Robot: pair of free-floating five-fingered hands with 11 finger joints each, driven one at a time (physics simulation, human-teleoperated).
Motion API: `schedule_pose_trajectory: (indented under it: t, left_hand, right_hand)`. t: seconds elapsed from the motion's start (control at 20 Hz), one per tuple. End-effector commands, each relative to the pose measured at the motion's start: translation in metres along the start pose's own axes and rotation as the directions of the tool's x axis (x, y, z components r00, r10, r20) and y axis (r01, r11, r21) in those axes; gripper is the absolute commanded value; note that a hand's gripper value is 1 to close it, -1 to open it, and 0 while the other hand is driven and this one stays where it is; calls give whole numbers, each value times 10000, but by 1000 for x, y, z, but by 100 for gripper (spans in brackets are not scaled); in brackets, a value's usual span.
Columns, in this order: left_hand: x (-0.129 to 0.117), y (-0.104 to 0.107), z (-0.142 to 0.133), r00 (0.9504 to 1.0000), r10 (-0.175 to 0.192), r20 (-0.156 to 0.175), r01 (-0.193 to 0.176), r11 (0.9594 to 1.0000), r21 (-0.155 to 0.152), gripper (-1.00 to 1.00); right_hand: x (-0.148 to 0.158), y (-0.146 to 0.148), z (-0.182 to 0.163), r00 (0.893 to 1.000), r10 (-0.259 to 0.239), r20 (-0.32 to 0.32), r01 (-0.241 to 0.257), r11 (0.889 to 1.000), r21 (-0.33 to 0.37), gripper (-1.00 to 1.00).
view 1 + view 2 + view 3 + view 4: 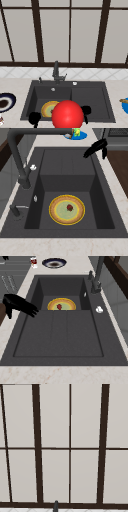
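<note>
Red ball [67, 114] sits nearest the camera in front view, bottom centre of frame, covering part of the sink's [105, 100] front edge and the right side of the plate [48, 108]. Can't tell what holds it up.

Right hand [86, 110] shows just right of the ball, bottom centre-right, close to it but contact can't be judged. In right side view the same hand [17, 304] is at mid-left of frame, over the sink's front rim, fingers straight and spread a bit, pointing in over the flat shallow half; nothing gripped. In left side view it [96, 147] is at upper right, fingers again straight.

Left hand [34, 117] hangs at bottom left of the ball, by the sink's front left corner; fingers too dark to read, can't tell if apart or curled.

Plate is yellow-rimmed w/ green centre, lying flat on the floor of the deep basin, a small red bit [69, 207] on it near the middle. It's well apart from the right hand, in the other half of the sink.

Tap [56, 71] stands behind the basin, centre frame. Dark bowl [6, 101] on counter at left edge, blue dish [124, 105] at right edge.
</note>
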Motion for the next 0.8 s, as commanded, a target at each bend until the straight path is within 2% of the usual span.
schedule_pose_trajectory:
  t: [0.0,0.35,0.55,0.75]
  left_hand:
    - [0,0,0,10000,0,0,0,10000,0,0]
    - [0,0,0,10000,-13,-8,13,10000,10,0]
    - [0,0,0,10000,-17,-11,17,10000,14,0]
    - [0,0,0,10000,-20,-13,20,10000,16,0]
  right_hand:
    - [2,-3,-2,9946,583,860,-567,9982,-205,-100]
    - [2,-4,-2,9777,687,1987,-373,9868,-1576,-100]
    - [3,-6,-2,9647,911,2471,-339,9734,-2266,-100]
    - [3,-12,-13,9588,1008,2657,-245,9608,-2761,-100]
